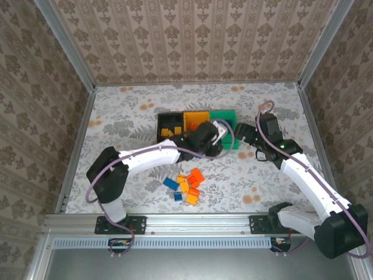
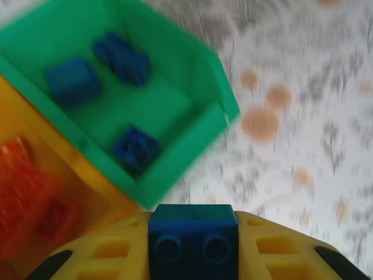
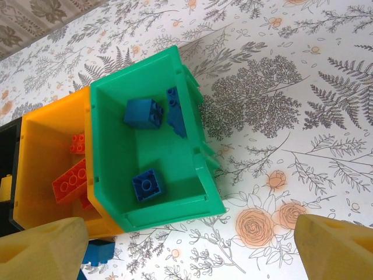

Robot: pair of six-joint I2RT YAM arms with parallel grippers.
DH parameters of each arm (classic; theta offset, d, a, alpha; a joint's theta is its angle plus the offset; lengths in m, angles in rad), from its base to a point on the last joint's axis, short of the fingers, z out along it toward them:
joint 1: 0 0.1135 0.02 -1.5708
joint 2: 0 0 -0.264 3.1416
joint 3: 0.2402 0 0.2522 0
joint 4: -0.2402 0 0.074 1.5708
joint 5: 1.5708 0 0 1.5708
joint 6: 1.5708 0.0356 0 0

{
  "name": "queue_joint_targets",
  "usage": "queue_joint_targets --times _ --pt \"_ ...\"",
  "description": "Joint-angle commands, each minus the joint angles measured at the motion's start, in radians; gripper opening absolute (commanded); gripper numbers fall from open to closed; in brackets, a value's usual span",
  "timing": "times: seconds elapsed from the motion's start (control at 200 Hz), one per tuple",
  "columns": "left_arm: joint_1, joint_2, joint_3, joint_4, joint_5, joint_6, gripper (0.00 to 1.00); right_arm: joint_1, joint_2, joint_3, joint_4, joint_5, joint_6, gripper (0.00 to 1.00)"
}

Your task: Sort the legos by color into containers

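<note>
The left gripper (image 2: 193,256) is clamping a blue lego (image 2: 193,233) between its yellow fingers (image 2: 116,251), hanging close to the green bin (image 2: 175,169). Three more blue legos (image 3: 143,112) are lying inside that green bin. Red-orange ones (image 3: 73,182) are sitting in the orange-yellow bin (image 3: 46,134) joined to its left, and the black bin (image 1: 169,123) is standing at the left end of the row. The right gripper (image 3: 192,256) is hovering just right of the green bin with its fingers spread wide apart, holding nothing. A loose cluster of legos (image 1: 187,185) is lying on the desk (image 1: 128,116), nearer the arms.
</note>
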Motion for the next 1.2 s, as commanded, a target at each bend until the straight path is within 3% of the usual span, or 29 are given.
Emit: queue_joint_targets --times 0.0,0.215,0.315,0.435,0.56,0.69,0.875,0.93,1.195 --pt "0.046 0.087 0.095 0.076 0.092 -0.059 0.27 -0.009 -0.018 -0.008 -0.029 -0.017 0.011 0.93" --pt "0.107 0.264 0.302 0.042 0.119 -0.091 0.32 -0.013 -0.017 -0.008 -0.031 -0.032 0.014 0.93" --pt "0.125 0.313 0.362 0.024 0.122 -0.109 0.42 -0.013 -0.017 -0.006 -0.033 -0.033 0.013 0.93" --pt "0.142 0.322 0.386 0.032 0.145 -0.147 0.63 -0.012 -0.012 -0.002 -0.037 -0.038 0.006 0.93" --pt "0.142 0.27 0.359 0.059 0.148 -0.163 0.73 -0.013 -0.012 -0.001 -0.037 -0.044 0.007 0.93" --pt "0.144 0.151 0.249 0.116 0.142 -0.193 0.83 -0.005 -0.008 -0.003 -0.028 -0.073 -0.001 0.93" --pt "0.142 -0.113 -0.053 0.214 0.107 -0.276 0.95 0.073 0.008 -0.026 -0.017 -0.093 -0.015 0.93" --pt "0.141 -0.201 -0.144 0.22 0.081 -0.298 1.0 0.123 0.014 -0.035 -0.018 -0.089 -0.022 0.93" --pt "0.139 -0.638 -0.518 0.082 -0.083 -0.366 1.0 0.442 0.142 -0.063 -0.01 -0.094 -0.098 0.93"
